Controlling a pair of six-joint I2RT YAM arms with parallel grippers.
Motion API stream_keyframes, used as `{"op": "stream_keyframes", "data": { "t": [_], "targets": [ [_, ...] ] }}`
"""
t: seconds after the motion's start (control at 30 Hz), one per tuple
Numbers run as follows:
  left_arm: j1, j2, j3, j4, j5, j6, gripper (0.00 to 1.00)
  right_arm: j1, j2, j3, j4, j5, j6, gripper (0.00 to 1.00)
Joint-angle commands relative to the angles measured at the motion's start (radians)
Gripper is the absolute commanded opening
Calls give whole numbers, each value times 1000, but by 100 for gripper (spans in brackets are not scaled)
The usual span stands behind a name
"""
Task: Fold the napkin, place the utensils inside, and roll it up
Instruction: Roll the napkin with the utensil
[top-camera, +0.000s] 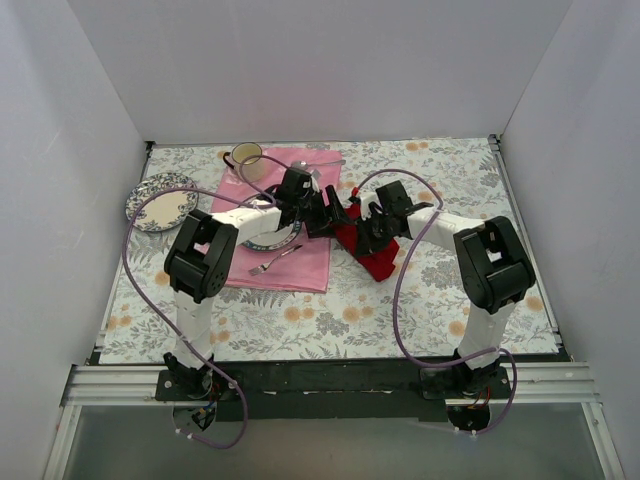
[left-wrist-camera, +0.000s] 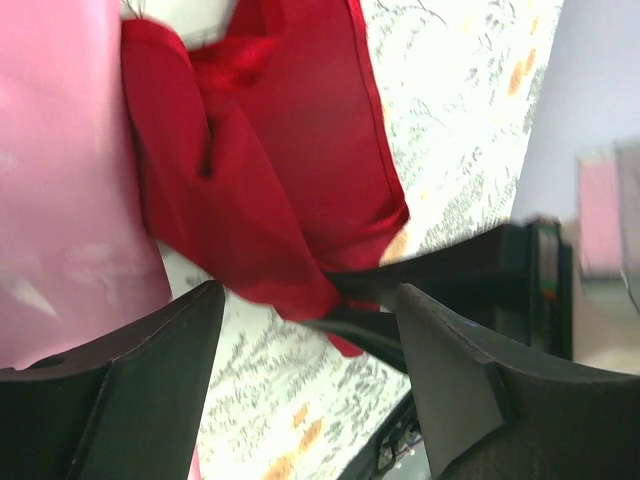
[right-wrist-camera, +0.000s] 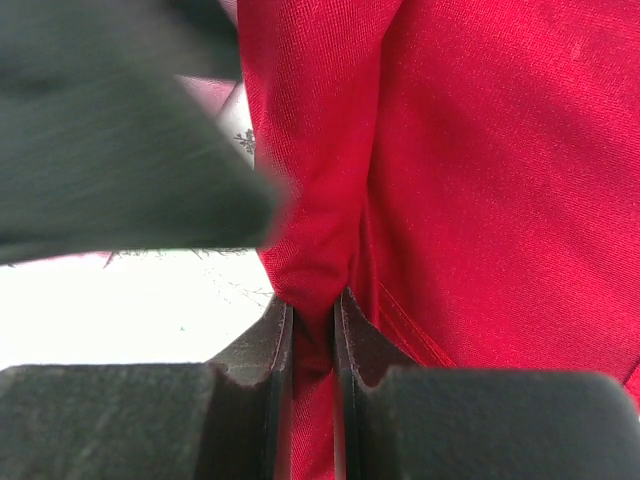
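Napkin (right-wrist-camera: 470, 180): red, bunched fold pinched by right gripper (right-wrist-camera: 312, 322). Left gripper (left-wrist-camera: 308, 298): jaws apart, napkin just ahead.

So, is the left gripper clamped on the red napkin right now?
No, the left gripper stands open, its jaws wide apart and not pinching the napkin beyond them.

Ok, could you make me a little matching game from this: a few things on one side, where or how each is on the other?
Things:
1 left gripper
2 right gripper
3 fork
4 cup

States:
a lying on the pink cloth
b open, holding nothing
c near the table's far edge
d pinching the napkin

Pairs: 1-b; 2-d; 3-a; 4-c
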Motion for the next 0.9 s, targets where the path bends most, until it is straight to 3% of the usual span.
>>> {"op": "stream_keyframes", "data": {
  "t": [0.0,0.23,0.53,0.87],
  "targets": [
    [-8,-147,-38,24,20,30,70,-8,43,-10,-122,-34,36,1],
    [-57,-19,88,-67,-19,54,78,-10,-42,-82,-74,76,105,1],
    [-125,102,215,-174,-59,85,72,-1,-187,-220,-8,276,221,1],
    [-174,139,271,-144,-9,85,73,4,-306,-326,33,459,287,1]
  ]
}}
